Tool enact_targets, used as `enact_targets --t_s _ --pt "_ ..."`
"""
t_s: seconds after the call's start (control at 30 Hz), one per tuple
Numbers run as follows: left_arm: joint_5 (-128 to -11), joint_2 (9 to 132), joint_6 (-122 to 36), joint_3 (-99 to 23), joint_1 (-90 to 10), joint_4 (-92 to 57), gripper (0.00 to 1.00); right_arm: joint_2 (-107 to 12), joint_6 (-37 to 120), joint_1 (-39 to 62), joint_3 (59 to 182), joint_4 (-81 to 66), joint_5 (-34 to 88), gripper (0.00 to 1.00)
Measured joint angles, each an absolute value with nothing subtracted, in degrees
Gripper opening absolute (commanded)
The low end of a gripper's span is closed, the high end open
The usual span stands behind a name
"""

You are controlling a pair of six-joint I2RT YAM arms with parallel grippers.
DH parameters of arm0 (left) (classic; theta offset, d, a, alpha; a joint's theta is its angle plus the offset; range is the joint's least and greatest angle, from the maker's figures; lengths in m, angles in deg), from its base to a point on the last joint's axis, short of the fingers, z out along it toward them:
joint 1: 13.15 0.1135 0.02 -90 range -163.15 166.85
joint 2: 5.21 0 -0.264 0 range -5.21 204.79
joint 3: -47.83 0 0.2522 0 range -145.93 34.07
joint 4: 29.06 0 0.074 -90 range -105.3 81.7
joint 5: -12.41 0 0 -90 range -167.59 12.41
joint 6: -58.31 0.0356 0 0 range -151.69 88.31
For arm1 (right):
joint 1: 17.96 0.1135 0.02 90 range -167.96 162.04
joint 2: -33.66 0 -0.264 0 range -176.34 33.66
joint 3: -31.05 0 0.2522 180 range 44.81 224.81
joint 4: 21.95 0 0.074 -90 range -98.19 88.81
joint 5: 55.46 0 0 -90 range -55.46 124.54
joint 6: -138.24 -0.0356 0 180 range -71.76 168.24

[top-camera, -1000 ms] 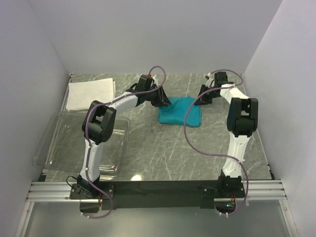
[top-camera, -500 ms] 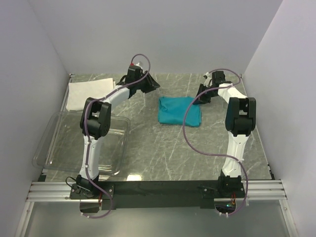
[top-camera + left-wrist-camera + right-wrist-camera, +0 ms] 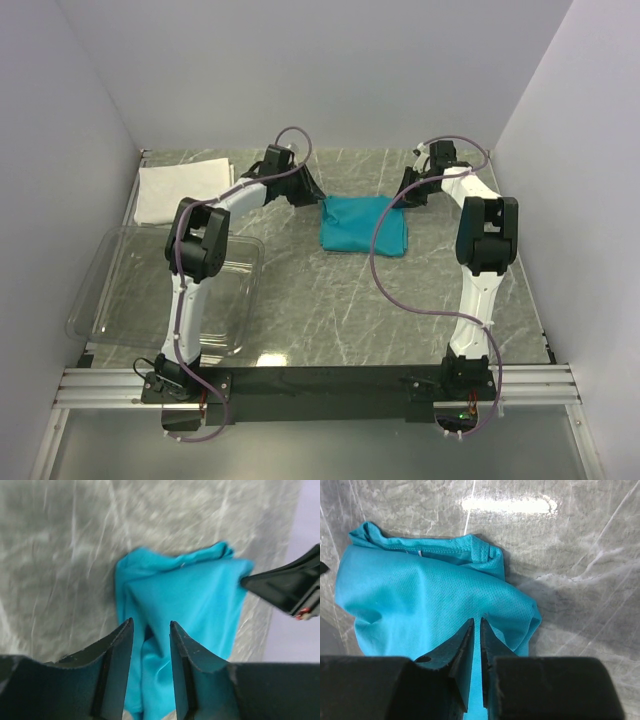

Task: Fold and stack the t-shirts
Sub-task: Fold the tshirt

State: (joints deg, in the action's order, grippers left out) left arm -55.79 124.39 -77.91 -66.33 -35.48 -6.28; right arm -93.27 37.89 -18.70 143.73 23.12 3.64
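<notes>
The teal-blue t-shirt (image 3: pixel 364 224) lies folded into a rough rectangle at the middle back of the table. It also shows in the left wrist view (image 3: pixel 185 600) and the right wrist view (image 3: pixel 420 595). The white t-shirt (image 3: pixel 182 188) lies as a folded rectangle at the back left. My left gripper (image 3: pixel 311 194) hovers just off the teal shirt's left edge, open and empty (image 3: pixel 150 625). My right gripper (image 3: pixel 401 199) is over the shirt's far right corner, its jaws shut to a thin slit (image 3: pixel 477 622), with teal cloth seen between them.
A clear plastic bin (image 3: pixel 120 290) stands at the near left beside the left arm. Grey walls close in the table at the back and on both sides. The right gripper's black finger (image 3: pixel 285 585) shows at the shirt's far edge in the left wrist view.
My left gripper let go of the teal shirt's left corner, swung up and left, then came back down near that edge. The shirt now lies flat. The right gripper barely moved.
</notes>
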Motion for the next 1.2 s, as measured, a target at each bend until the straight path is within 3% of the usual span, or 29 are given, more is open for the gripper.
enact_targets --t_s 0.63,1.2 --pt "-53.54 127.69 -79.50 -67.42 -37.95 -4.44 0.43 -93.27 38.26 -18.70 143.75 23.12 4.98 0.21" --pt "-55.88 131.34 -80.95 -76.38 -37.88 -4.73 0.33 -93.27 38.52 -18.70 143.75 23.19 6.49 0.21"
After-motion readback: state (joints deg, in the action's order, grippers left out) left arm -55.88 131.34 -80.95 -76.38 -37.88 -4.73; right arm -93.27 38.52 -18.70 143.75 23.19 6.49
